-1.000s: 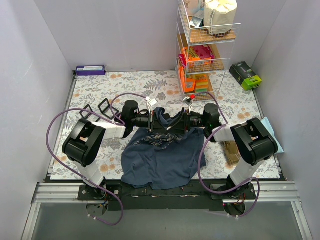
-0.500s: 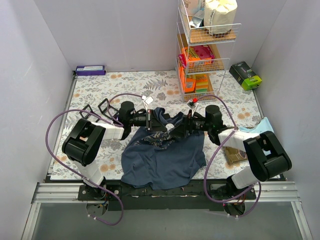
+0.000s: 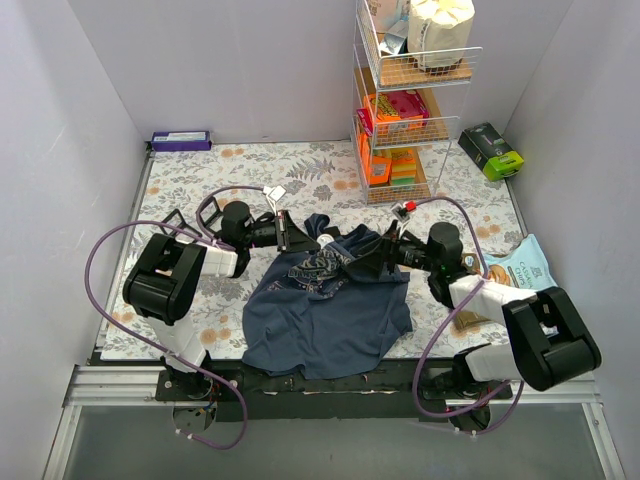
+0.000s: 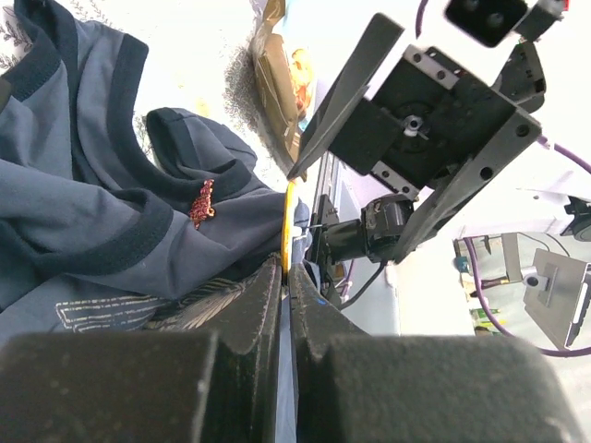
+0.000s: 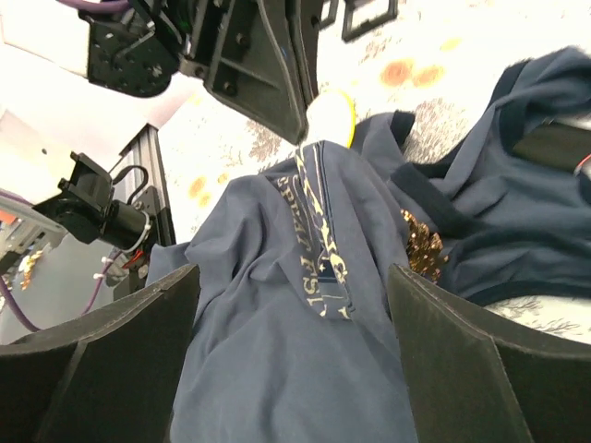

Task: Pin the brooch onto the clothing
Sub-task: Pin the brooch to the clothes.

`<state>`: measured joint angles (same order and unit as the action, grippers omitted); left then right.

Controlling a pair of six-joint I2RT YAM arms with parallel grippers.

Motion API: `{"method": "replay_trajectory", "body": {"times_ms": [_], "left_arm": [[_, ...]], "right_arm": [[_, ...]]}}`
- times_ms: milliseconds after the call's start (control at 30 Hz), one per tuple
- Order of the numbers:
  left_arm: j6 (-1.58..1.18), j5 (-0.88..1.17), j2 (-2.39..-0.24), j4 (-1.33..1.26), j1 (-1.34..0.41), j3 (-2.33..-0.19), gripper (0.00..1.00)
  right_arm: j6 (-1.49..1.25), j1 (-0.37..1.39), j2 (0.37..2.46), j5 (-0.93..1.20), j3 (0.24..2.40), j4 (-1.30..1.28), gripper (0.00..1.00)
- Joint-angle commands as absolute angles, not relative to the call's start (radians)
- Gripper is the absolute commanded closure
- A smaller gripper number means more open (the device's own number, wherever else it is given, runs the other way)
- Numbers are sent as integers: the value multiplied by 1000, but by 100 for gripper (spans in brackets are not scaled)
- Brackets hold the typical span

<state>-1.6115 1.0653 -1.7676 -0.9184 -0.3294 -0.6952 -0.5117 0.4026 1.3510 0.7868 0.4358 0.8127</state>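
Note:
The navy-blue clothing (image 3: 320,315) lies crumpled on the floral table between the arms, its pale print folded. My left gripper (image 3: 312,238) is shut on a round pale-yellow brooch (image 5: 331,116), seen edge-on in the left wrist view (image 4: 288,221). A fold of the printed fabric (image 5: 323,240) hangs up to it. My right gripper (image 3: 383,256) is open and empty, its fingers (image 5: 138,351) spread wide over the clothing (image 5: 277,369), apart from the brooch. A small gold sequined piece (image 5: 423,247) sits in a fold by the dark neck trim, and also shows in the left wrist view (image 4: 201,203).
A wire shelf rack (image 3: 410,110) with boxes stands at the back right, a green box (image 3: 492,150) beside it. A purple box (image 3: 181,140) lies at the back left. Black square frames (image 3: 195,218) lie left of the clothing. A snack bag (image 3: 522,268) lies at the right.
My right gripper has drawn back to the right, away from the left gripper, and stands open. My left gripper has pulled left with the brooch, lifting a fold of clothing.

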Motion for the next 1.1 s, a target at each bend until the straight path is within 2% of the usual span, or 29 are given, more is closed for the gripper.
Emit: {"method": "replay_trajectory", "body": {"times_ms": [0,167,267,500,700,1067], "left_arm": [[-1577,1063,-1707,-887,-342,-716,100],[-1494,1051,-1692,-792,-408,-735,100],[-1499,1048,-1680,-828,-437,-719,100],[-1542,1063,-1680,-882,-466,-715,100],[-1540,1066,-1686,-882,-480,-716,100],[-1523,1061,-1709,-843,-508,-730,100]], "right_arm": [[-566,356,1286,781,394,963,10],[-584,305,1272,813,350,1038,9],[-594,299,1296,834,324,1081,10],[-794,299,1466,946,259,1541,18],[-879,299,1548,948,252,1684,22],[-813,314,1537,937,322,1553,30]]}}
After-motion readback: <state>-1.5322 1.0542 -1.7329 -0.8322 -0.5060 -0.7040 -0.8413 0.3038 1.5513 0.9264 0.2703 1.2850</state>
